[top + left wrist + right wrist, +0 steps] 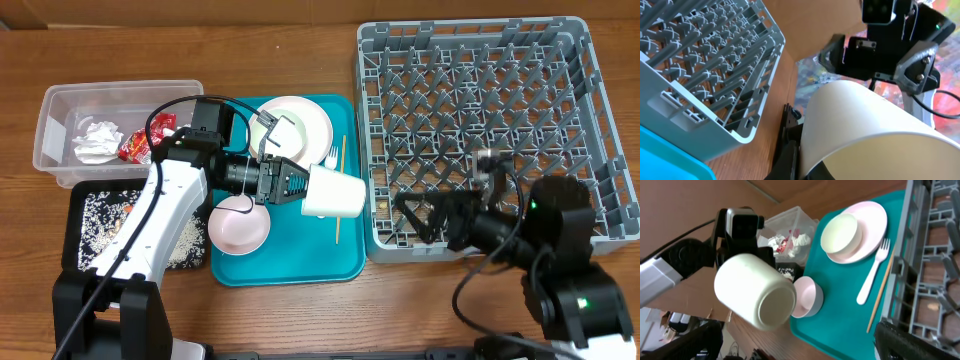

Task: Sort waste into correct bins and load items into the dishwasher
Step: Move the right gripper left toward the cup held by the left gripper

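Observation:
A small white cup (333,193) lies sideways in the air over the teal tray, its rim wall pinched by my shut left gripper (300,186). One finger (790,150) presses the outside of the cup (865,120), the other sits inside. My right gripper (425,218) stands open and empty by the front left corner of the grey dishwasher rack (480,40). From the right wrist the cup (757,292) shows bottom-first. On the tray remain a plate (318,128) carrying a bowl (280,130), a pink bowl (238,225), a fork (872,275) and a chopstick (880,297).
The teal tray (300,262) lies between the bins and the rack. A clear tub (55,110) at the back left holds a napkin (97,140) and a red wrapper (135,148). A black tray (75,205) with crumbs sits in front of it.

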